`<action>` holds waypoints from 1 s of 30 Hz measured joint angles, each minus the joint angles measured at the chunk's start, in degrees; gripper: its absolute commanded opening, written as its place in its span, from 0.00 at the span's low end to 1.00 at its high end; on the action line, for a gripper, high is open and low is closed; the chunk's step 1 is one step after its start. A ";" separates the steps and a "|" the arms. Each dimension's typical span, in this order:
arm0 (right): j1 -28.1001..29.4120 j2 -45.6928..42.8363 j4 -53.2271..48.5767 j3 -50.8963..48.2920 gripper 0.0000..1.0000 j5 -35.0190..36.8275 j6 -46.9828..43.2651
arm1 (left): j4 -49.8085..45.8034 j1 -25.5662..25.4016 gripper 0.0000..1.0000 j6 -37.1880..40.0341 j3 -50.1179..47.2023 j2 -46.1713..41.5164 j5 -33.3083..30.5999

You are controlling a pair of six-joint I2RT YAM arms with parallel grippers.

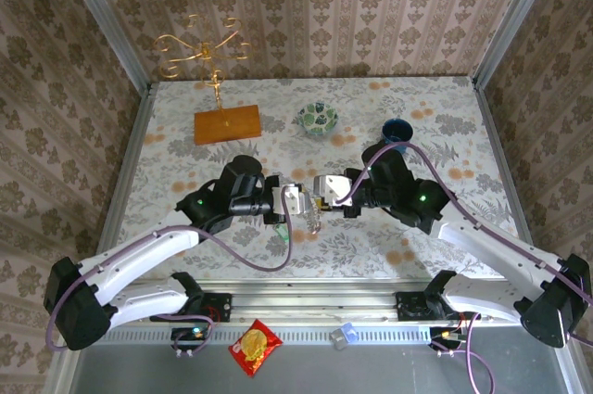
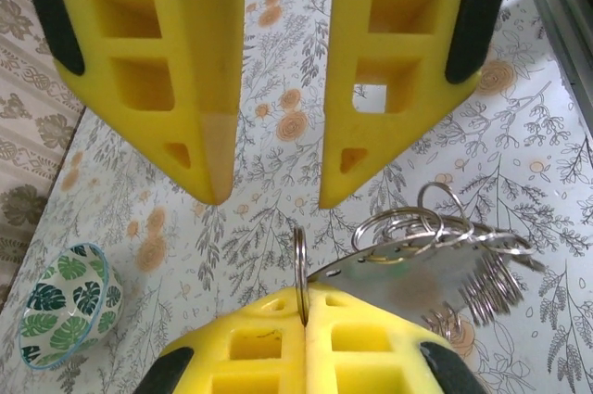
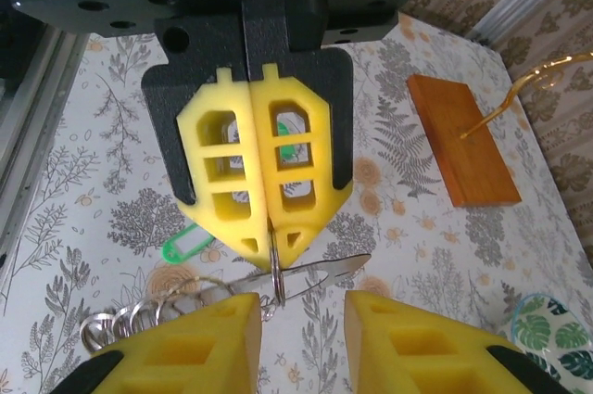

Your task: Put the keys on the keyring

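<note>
The keyring [image 2: 299, 260] stands edge-up at the lower centre of the left wrist view. The left gripper [image 2: 304, 299] has its jaws clamped on it, presenting the loop to the right gripper [image 3: 301, 309], whose jaws stand apart just beside it. A green key [image 3: 185, 247] appears to lie on the counter [image 3: 74, 190], centre-left.

My left end effector [image 1: 296, 201] and right end effector [image 1: 324, 192] meet tip to tip above the middle of the bench [image 1: 445, 107]. The keyring [image 2: 300, 264] stands on edge between my left fingers [image 2: 259, 338], a plate [image 2: 417, 273] with a bunch of rings [image 2: 491, 283] just beside it; a key [image 3: 190, 246] lies on the bench below. Behind sit a bowl [image 1: 318, 118], a mug [image 1: 398, 130] to its right and a wooden base [image 1: 227, 123] to its left, a wire stand [image 1: 199, 46] rising from it. A snack packet [image 1: 255, 348] lies before my arm bases.
</note>
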 measured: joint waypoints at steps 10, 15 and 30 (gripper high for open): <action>0.70 1.62 1.60 -0.20 0.28 -1.53 1.03 | -0.13 -0.33 0.00 0.00 0.04 0.00 -0.59; 0.70 1.60 1.81 -1.29 0.26 -1.51 1.01 | -0.07 -0.31 0.00 -0.02 0.04 0.00 -0.81; 0.96 1.62 3.69 -1.84 0.00 -1.60 1.44 | -0.68 -0.24 0.07 -1.40 0.37 -0.02 -0.28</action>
